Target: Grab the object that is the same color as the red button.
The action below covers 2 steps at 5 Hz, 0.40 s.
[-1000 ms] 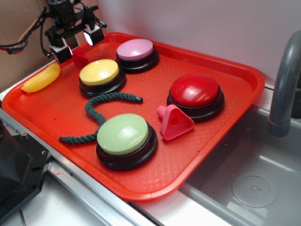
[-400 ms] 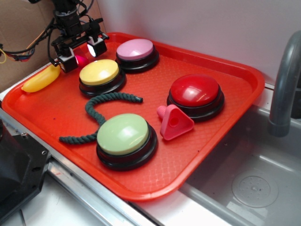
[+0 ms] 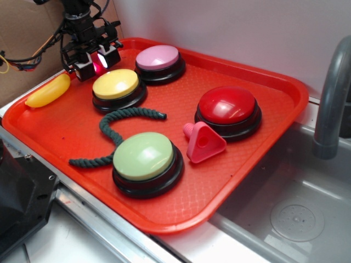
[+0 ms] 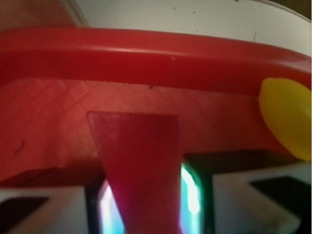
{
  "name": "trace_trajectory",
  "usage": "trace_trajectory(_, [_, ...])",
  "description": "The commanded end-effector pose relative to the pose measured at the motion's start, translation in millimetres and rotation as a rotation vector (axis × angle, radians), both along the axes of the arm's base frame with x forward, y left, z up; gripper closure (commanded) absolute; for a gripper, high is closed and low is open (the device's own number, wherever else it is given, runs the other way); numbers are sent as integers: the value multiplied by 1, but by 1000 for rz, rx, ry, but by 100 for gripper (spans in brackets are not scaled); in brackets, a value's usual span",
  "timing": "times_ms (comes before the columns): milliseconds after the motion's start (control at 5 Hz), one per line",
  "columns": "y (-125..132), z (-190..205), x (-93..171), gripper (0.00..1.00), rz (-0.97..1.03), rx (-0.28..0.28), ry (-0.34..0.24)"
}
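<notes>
I see the gripper [image 3: 99, 61] clamped on the red block [image 4: 139, 165]: a flat-faced, matte, tapering wedge between the fingers.

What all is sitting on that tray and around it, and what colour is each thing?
tray: 1, red, on the counter beside the sink
red button: 1, red dome on black base, right side of tray
pink button: 1, pink dome, far edge
yellow button: 1, yellow dome, next to the pink one
green button: 1, pale green dome, near edge
rope: 1, dark green, curled between yellow and green buttons
triangular piece: 1, pink, with a hole, in front of the red button
banana: 1, yellow, on the tray's left rim
red block: 1, red, far left corner, between the fingers
sink: 1, grey, right
faucet: 1, grey, right edge
gripper: 1, black with white fingers, either side of the block
</notes>
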<state>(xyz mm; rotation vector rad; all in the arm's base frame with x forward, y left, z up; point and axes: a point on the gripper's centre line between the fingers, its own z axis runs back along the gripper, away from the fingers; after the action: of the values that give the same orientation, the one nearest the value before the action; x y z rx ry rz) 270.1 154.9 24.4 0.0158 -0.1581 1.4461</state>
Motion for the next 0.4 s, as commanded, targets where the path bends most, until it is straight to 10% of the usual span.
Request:
trace_trajectory(0, [-12, 74, -13, 100, -273, 49, -123])
trace_trajectory(200, [-31, 100, -23, 100, -449, 8, -159])
